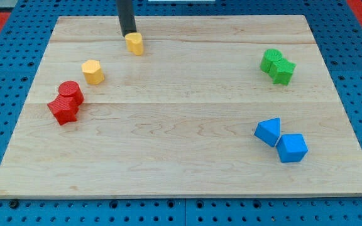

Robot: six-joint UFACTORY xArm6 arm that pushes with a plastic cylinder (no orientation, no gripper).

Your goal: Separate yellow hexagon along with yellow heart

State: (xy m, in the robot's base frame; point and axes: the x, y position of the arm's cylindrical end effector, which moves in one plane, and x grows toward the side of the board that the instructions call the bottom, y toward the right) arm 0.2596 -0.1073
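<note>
The yellow heart (134,43) sits near the view's top, left of centre, on the wooden board (181,125). The yellow hexagon (93,71) lies apart from it, lower and to the view's left. My tip (128,34) is the lower end of the dark rod that comes down from the view's top; it stands right at the heart's upper left edge, touching or nearly touching it. The hexagon is well clear of my tip.
A red cylinder (71,93) and a red star-like block (63,110) touch each other at the view's left. Two green blocks (277,65) sit together at the upper right. A blue triangle (268,131) and a blue cube-like block (292,148) sit at the lower right.
</note>
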